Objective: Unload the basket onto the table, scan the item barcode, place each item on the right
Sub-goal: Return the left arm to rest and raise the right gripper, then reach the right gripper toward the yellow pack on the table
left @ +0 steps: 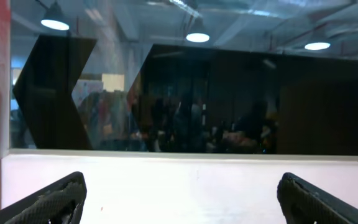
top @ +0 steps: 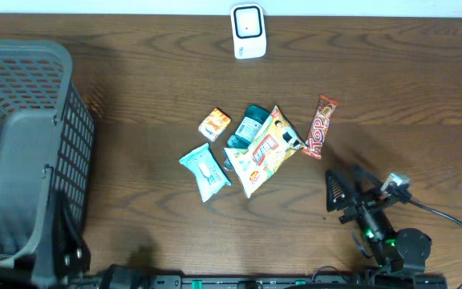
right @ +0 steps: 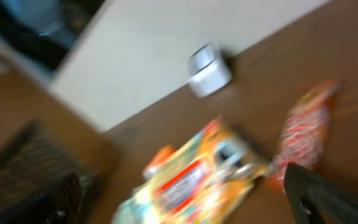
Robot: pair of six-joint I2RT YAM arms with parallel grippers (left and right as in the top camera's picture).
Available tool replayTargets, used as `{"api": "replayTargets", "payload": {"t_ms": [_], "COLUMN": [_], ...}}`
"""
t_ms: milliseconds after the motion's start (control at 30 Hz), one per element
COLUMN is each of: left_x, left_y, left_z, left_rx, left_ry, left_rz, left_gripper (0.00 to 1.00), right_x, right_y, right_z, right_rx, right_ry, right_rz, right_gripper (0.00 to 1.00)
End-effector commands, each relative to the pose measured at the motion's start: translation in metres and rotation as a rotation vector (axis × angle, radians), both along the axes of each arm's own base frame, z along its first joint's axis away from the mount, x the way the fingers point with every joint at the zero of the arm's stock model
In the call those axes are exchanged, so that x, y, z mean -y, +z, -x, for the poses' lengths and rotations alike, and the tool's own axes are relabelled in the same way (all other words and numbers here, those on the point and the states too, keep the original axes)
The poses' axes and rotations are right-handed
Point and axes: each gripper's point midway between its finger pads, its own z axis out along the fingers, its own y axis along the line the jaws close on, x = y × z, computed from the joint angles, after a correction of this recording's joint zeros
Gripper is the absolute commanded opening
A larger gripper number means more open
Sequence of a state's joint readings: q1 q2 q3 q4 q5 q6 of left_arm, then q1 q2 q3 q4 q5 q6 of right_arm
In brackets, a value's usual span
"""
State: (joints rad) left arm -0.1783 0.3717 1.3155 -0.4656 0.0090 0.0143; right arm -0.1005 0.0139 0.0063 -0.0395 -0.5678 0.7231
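**Fig.: item scan, approach stage; parts listed largest to smallest.**

- **(a)** Dark wood table (top: 175,72) is carrying everything.
- **(b)** Grey mesh basket (top: 22,152) is sitting at the far left edge, well apart from the goods.
- **(c)** Right hand (top: 331,197) is hovering low over the table w/ fingers spread wide and nothing btwn them, just below-right of the heap. Its own view is blurred.
- **(d)** Left hand (left: 182,208) is also standing apart and empty. It is facing a wall and window, not the table, and is visible at the lower left of the overhead view.
- **(e)** Yellow snack bag (top: 267,148) is lying mid-table, overlapping a teal pack (top: 249,124).
- **(f)** White scanner (top: 249,32) is standing at the far edge, well apart from the heap.
- **(g)** Light-blue packet (top: 205,170) is lying at the heap's left.
- **(h)** Red bar (top: 321,126) is lying alone, just right of the bag and nearest the right hand.
- **(i)** Orange box (top: 214,124) is sitting beside the teal pack.

**Technique (judgement):** No item is lifted yet, and which one is meant cannot be told. The red bar is looking like the cleanest pick, since it is isolated.
1. Approach from above and close across its narrow width, not its length.
2. Avoid snagging the bag's corner.
3. Barcodes are not visible here, so expect to turn the wrapper until the code is facing the scanner window.
4. Hold it flat and steady, since crinkled film is prone to misreads.
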Motion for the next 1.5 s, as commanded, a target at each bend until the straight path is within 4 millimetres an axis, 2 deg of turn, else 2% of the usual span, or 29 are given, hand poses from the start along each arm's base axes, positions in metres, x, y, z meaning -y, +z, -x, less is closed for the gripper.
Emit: {"api": "replayTargets", "payload": {"t_ms": [0, 100, 400, 633, 733, 867, 933, 1067, 1133, 1267, 1367, 1467], "left_x": [0.031, 0.039, 0.035, 0.039, 0.038, 0.036, 0.029, -0.015, -0.04, -0.075, -0.08, -0.078], "left_y": [0.0, 0.0, -0.002, -0.016, -0.025, -0.033, -0.036, -0.047, -0.05, -0.049, -0.057, -0.071], "left_z": [0.03, 0.045, 0.092, 0.136, 0.146, 0.131, 0.119, 0.09, 0.081, 0.069, 0.046, 0.017], "left_rx": [0.045, 0.075, 0.172, 0.248, 0.261, 0.238, 0.215, 0.148, 0.139, 0.181, 0.171, 0.129], "left_ry": [-0.176, -0.231, -0.208, -0.254, -0.25, -0.199, -0.147, 0.089, 0.223, 0.415, 0.449, 0.444], "left_rz": [-0.022, -0.042, -0.028, -0.051, -0.054, -0.119, -0.106, 0.015, 0.082, 0.198, 0.228, 0.234], "left_gripper": [0.98, 0.98, 0.98, 0.98, 0.98, 0.98, 0.98, 0.98, 0.98, 0.98, 0.98, 0.98], "right_x": [-0.035, -0.041, -0.046, -0.047, -0.047, -0.049, -0.054, -0.057, -0.057, -0.054, -0.05, -0.042], "right_y": [0.0, 0.0, -0.004, 0.001, 0.005, 0.005, 0.006, 0.006, 0.006, 0.005, 0.002, -0.013], "right_z": [0.023, 0.028, 0.033, 0.035, 0.034, 0.037, 0.042, 0.046, 0.046, 0.042, 0.037, 0.028], "right_rx": [-0.13, -0.159, -0.175, -0.175, -0.157, -0.138, -0.1, -0.077, -0.07, -0.067, -0.078, -0.151], "right_ry": [0.231, 0.277, 0.315, 0.328, 0.329, 0.351, 0.396, 0.424, 0.424, 0.4, 0.362, 0.292], "right_rz": [-0.202, -0.234, -0.223, -0.251, -0.246, -0.219, -0.167, -0.136, -0.127, -0.118, -0.118, -0.136], "right_gripper": [0.99, 0.99, 0.99, 0.99, 0.99, 0.99, 0.99, 0.99, 0.99, 0.99, 0.99, 0.99]}}
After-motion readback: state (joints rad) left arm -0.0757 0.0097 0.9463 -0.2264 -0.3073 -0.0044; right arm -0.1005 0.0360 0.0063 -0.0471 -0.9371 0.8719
